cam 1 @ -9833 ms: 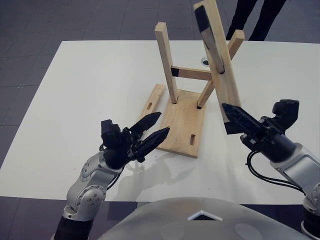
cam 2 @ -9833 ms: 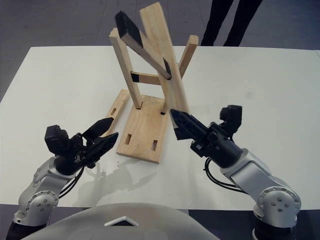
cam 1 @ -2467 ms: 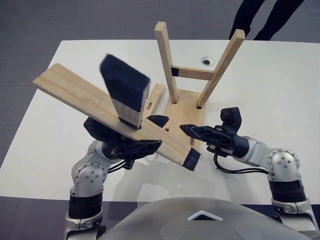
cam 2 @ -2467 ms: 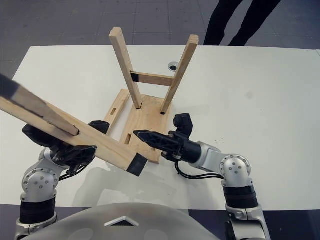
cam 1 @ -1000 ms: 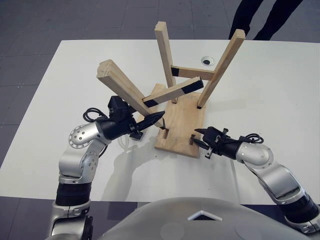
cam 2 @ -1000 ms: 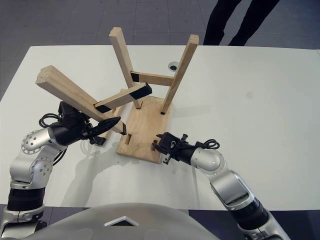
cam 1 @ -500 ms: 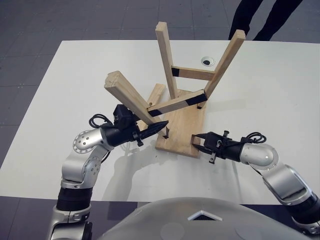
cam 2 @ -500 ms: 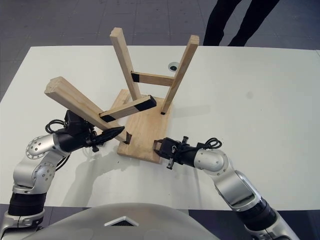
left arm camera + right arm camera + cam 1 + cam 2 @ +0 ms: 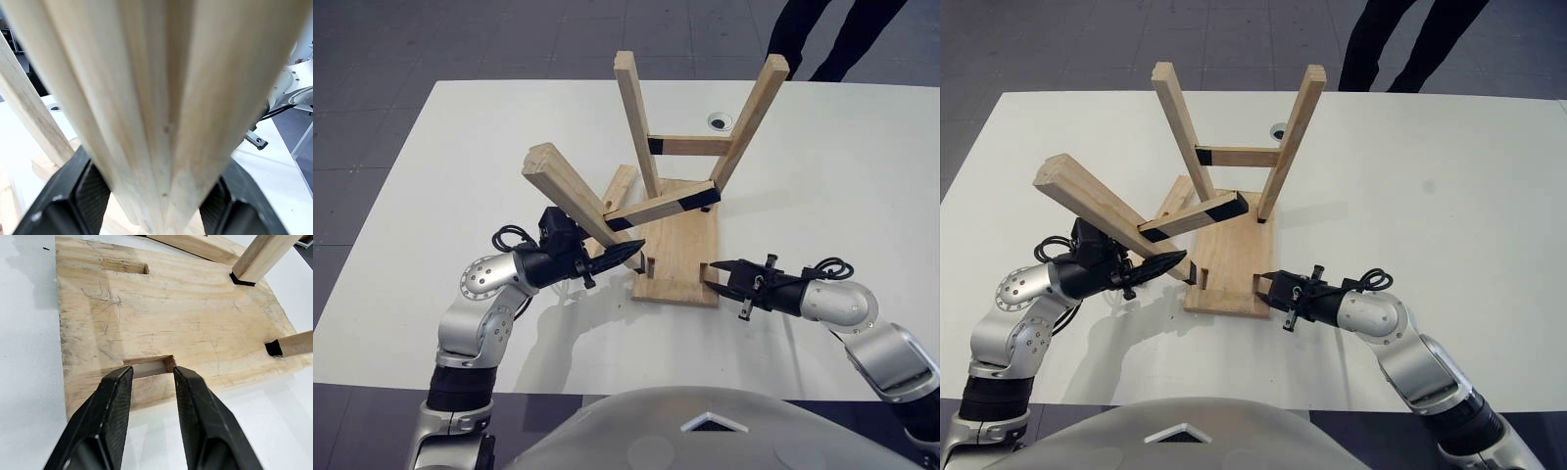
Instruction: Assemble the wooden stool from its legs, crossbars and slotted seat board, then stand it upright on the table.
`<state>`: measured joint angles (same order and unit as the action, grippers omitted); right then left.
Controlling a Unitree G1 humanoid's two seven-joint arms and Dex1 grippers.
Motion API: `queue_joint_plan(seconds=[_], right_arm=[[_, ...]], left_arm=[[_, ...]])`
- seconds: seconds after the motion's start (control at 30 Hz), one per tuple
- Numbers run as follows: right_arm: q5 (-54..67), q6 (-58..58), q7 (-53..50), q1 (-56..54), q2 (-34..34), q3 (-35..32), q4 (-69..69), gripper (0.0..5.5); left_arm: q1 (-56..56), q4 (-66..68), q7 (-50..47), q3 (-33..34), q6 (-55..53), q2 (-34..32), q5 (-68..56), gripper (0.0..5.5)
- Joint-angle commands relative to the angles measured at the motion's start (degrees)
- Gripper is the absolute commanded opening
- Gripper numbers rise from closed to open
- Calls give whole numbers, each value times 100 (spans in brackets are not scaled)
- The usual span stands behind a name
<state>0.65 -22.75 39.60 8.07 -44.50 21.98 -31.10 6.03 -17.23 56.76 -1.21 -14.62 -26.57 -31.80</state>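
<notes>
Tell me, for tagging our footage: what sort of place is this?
Probably an indoor lab or open hall, not a home: a large white table with a cable port, dark grey floor tiles beyond it, and a part-built wooden stool being assembled.
</notes>
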Motion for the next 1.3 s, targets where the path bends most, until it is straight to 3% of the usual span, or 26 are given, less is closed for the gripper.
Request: queue_joint_plan(seconds=[0.03, 1.3], right_arm=[[-320, -294, 140, 276, -292, 136, 474, 154], [-322, -212, 244, 245, -282, 223, 517, 154]], left_arm=[[-112, 49, 82, -146, 62, 127, -79, 219], [-313, 480, 325, -432, 450, -22, 334, 219]])
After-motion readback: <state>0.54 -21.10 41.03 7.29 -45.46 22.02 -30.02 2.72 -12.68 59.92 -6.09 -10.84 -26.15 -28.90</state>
